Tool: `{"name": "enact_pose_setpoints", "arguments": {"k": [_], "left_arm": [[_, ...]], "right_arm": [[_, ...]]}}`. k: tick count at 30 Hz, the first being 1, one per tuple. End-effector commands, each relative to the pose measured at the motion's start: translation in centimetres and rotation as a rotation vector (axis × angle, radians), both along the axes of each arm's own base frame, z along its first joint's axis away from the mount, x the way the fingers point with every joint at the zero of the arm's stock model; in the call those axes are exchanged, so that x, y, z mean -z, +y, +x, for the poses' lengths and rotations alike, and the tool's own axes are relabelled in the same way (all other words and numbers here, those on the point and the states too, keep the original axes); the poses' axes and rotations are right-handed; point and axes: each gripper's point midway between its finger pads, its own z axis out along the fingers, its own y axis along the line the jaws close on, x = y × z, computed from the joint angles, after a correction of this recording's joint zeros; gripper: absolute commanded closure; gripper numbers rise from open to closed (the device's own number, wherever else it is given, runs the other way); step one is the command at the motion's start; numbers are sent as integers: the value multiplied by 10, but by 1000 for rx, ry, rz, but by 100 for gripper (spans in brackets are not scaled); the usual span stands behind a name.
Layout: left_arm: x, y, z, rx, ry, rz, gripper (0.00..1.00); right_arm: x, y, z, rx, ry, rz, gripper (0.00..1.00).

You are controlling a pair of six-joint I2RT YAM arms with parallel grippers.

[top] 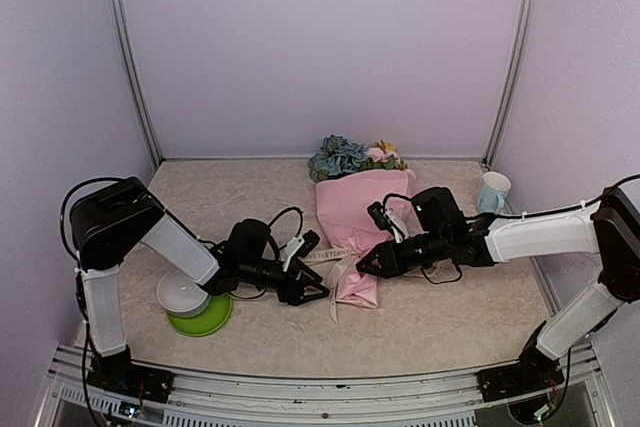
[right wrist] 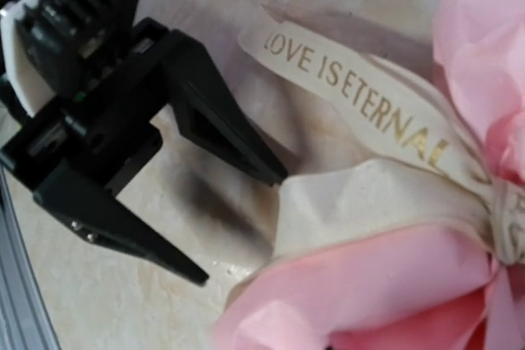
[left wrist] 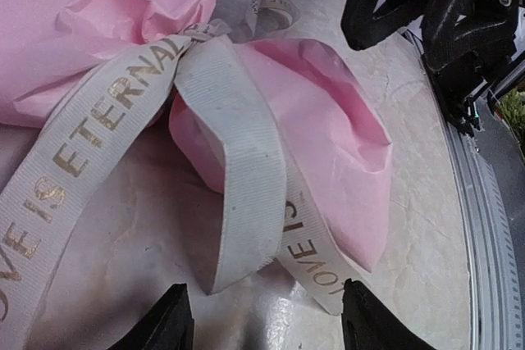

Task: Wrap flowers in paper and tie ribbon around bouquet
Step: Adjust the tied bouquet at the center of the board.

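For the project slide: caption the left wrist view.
Cream ribbon cinched around the pink paper, loose ends lying on the table ahead of the open left gripper.

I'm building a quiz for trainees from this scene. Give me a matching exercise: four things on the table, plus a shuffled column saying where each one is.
Things:
1 ribbon
2 mug
3 bowl
4 flowers

Places:
A far right corner
B poking out of the wide end of the pink paper
C cinched round the paper's narrow neck
D on the green plate, near left

Pairs: 1-C, 2-A, 3-D, 4-B
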Motion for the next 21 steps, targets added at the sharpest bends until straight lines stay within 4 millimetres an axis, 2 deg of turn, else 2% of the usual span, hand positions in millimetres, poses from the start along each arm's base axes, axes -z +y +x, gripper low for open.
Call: {"name": "enact_pose_setpoints", "arguments": {"k": [1,4,9,15,17,19,21], "left_arm": [[-14,-16,3,95,-1,-97,44],[-7,-18,14,63,6,-81,54],[-6,-16,24,50,38,-99,69],[-16,-18,3,143,35,-117,88],[-16,-19,1,149,24,-103,89],[-11,-19,4,133,26,-79,78],[-5,-18,8,117,30,-65,72]], "right_arm": [[-8,0,2,-10,-45,-22,68],[-8,-1,3,-13,-47,-33,68],[-9,-2,2,-15,-49,-37,69],[-7,-3,3,-8,-46,-47,69],[-7,-3,3,-7,-46,-49,69],[-7,-3,4,-7,-45,-53,69],[-8,-3,4,-8,-47,-52,69]]}}
